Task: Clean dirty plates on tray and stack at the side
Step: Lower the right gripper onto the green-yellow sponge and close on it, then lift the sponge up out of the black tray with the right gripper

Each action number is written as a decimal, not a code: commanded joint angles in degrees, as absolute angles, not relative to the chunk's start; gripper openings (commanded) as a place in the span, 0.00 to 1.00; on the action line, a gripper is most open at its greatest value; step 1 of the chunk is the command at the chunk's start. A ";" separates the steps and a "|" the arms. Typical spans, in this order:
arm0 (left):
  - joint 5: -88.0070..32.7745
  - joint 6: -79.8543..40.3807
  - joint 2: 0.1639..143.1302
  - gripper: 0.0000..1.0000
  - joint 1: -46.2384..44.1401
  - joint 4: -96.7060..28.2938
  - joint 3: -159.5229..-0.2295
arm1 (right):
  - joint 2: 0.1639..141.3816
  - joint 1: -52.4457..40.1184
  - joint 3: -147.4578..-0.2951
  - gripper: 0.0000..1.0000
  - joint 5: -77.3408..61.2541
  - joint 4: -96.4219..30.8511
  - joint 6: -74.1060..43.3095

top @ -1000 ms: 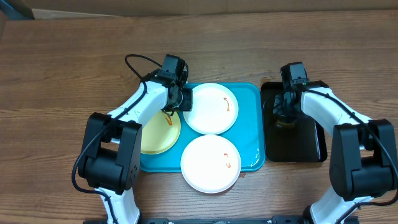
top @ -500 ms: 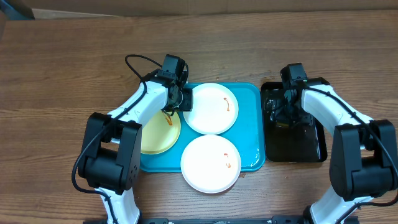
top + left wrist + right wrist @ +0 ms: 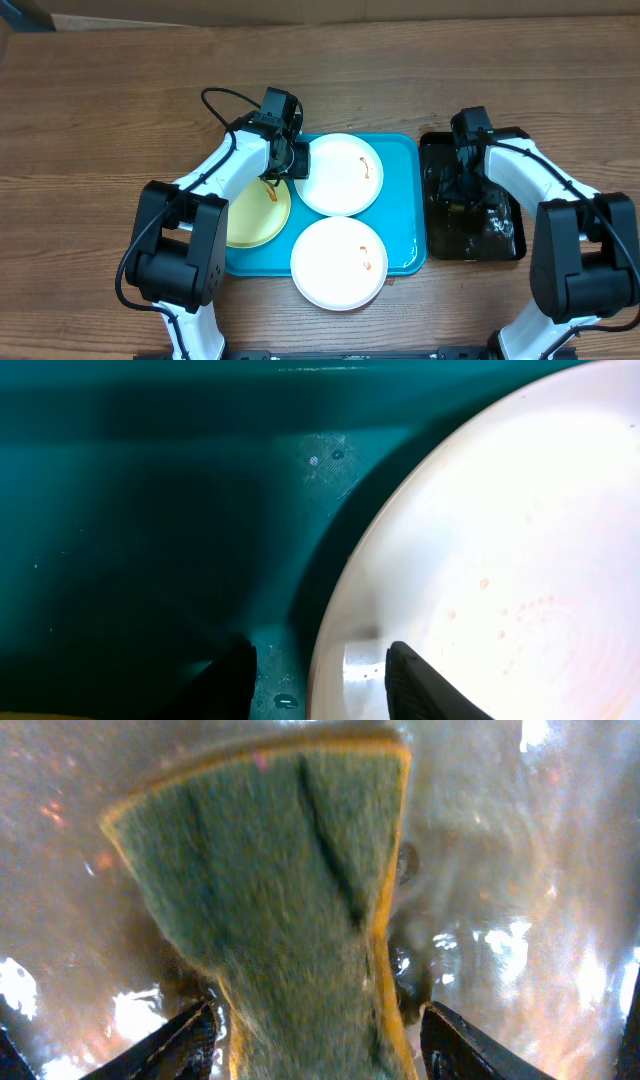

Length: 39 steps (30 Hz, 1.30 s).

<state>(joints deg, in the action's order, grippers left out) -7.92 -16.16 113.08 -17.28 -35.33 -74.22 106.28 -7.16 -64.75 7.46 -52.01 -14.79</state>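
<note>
Right claw (image 3: 315,1020) slid nearer, parted around sponge (image 3: 270,870), left claw (image 3: 315,665) parted astride flat plate (image 3: 500,560) rim, tray (image 3: 405,200) lengthwise left-right

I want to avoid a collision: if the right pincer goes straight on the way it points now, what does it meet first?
The right pincer would first meet the green sponge, which lies in the black tray between its open fingers; depth is unclear.
</note>
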 commanded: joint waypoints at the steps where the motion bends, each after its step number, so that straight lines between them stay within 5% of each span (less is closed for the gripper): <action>1: -8.56 -15.84 113.65 0.44 -17.30 -35.53 -75.18 | 106.52 -6.98 -66.59 0.67 7.07 -53.41 -14.83; 9: -8.56 -15.86 113.65 0.44 -17.30 -35.57 -75.18 | 106.52 -6.98 -65.95 0.72 6.94 -53.84 -15.07; 10: -8.56 -15.86 113.65 0.44 -17.30 -35.57 -75.18 | 106.52 -7.01 -65.78 0.66 6.74 -53.69 -15.07; 13: -8.56 -15.86 113.65 0.45 -17.30 -35.55 -75.18 | 106.52 -7.01 -64.97 0.04 5.43 -52.47 -15.00; 16: -8.56 -15.86 113.65 0.45 -17.30 -35.57 -75.18 | 106.52 -6.98 -65.25 0.07 5.30 -52.47 -14.52; 17: -8.56 -15.86 113.65 0.45 -17.30 -35.55 -75.18 | 106.52 -6.98 -65.98 0.26 5.28 -53.34 -14.00; 18: -8.56 -15.86 113.65 0.45 -17.30 -35.55 -75.18 | 106.52 -6.98 -66.65 0.61 5.28 -54.24 -13.47; 19: -8.56 -15.86 113.65 0.45 -17.30 -35.55 -75.18 | 106.52 -6.98 -67.64 0.82 5.32 -55.31 -13.28; 23: -8.56 -15.86 113.65 0.47 -17.30 -35.57 -75.18 | 106.52 -6.98 -72.84 0.88 8.10 -58.46 -13.10; 34: -8.54 -15.88 113.65 0.48 -17.30 -35.68 -75.18 | 106.54 -6.94 -69.43 0.76 9.32 -51.48 -13.34; 36: -8.54 -15.88 113.65 0.48 -17.30 -35.68 -75.18 | 106.54 -6.94 -67.88 0.64 8.88 -50.00 -13.37; 39: -8.51 -15.86 113.65 0.48 -17.30 -35.70 -75.18 | 106.54 -6.96 -66.54 0.28 8.86 -49.17 -13.34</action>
